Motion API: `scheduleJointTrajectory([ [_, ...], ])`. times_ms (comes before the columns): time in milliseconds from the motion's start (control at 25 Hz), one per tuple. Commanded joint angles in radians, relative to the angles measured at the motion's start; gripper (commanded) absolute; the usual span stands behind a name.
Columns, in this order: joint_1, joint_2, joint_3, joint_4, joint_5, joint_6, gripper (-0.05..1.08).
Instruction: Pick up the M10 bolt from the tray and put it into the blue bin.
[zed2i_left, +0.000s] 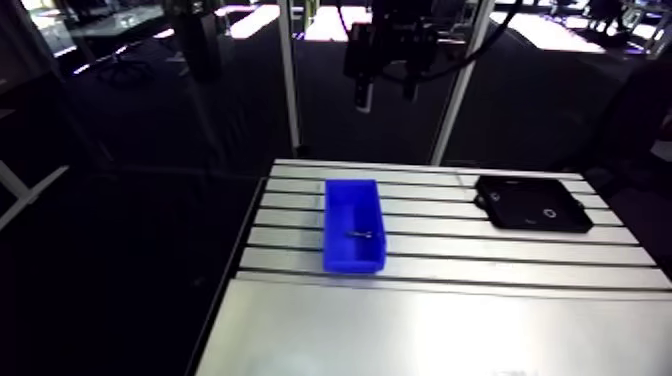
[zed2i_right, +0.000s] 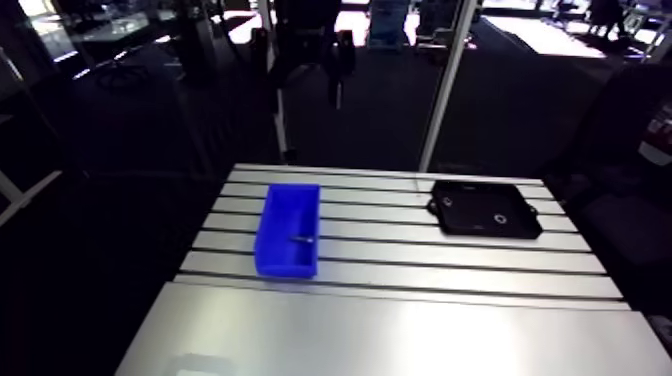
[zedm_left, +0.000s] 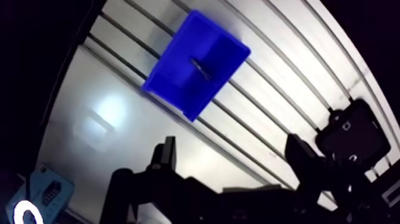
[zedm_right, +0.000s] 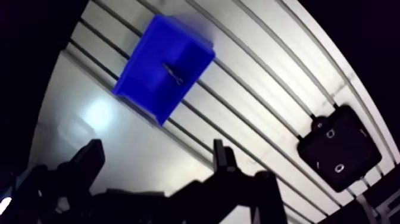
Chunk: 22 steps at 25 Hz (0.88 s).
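The M10 bolt (zed2i_left: 361, 235) lay inside the blue bin (zed2i_left: 355, 263), not on the tray. It was a small dark piece on its side on the bin's floor, clear of the walls. In the arm view it sat somewhat toward the bin's nearer end, and in the wrist view it showed as a thin sliver with one brighter end. Its thread and head were too small to make out.

The pincer (zedm_left: 232, 149) hung high above the counter (zed2i_left: 450, 320), well clear of everything on it. In the wrist view its two dark fingers (zedm_left: 163, 158) stood spread wide apart with only the counter's bare surface showing between them — nothing was gripped. In the arm view it came down from the top edge as a dark shape, well above the counter's far edge and touching nothing.

The bin stood upright on the slotted part of the counter, its long side running across the grooves and its near end close to where the slots gave way to a smooth metal plate. The black tray (zed2i_left: 520, 198) sat flat on the same slotted part, well apart from the bin and nearer the counter's far edge. Two small pale rings (zed2i_left: 549, 213) showed on the tray's dark face; what they were could not be told. From the wrist view both bin and tray lay ahead of the pincer and far below it — the bin roughly straight ahead of the fingers, the tray off to the right.
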Motion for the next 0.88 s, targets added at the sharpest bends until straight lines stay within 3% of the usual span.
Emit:
scheduleJointTrajectory([
  [40,-0.091,-0.003,-0.124,0.077,0.005,0.37,0.01],
  [360,-0.139,-0.031,-0.169,0.122,0.005,0.455,0.01],
  [880,-0.144,-0.101,-0.178,0.13,0.002,0.47,0.01],
])
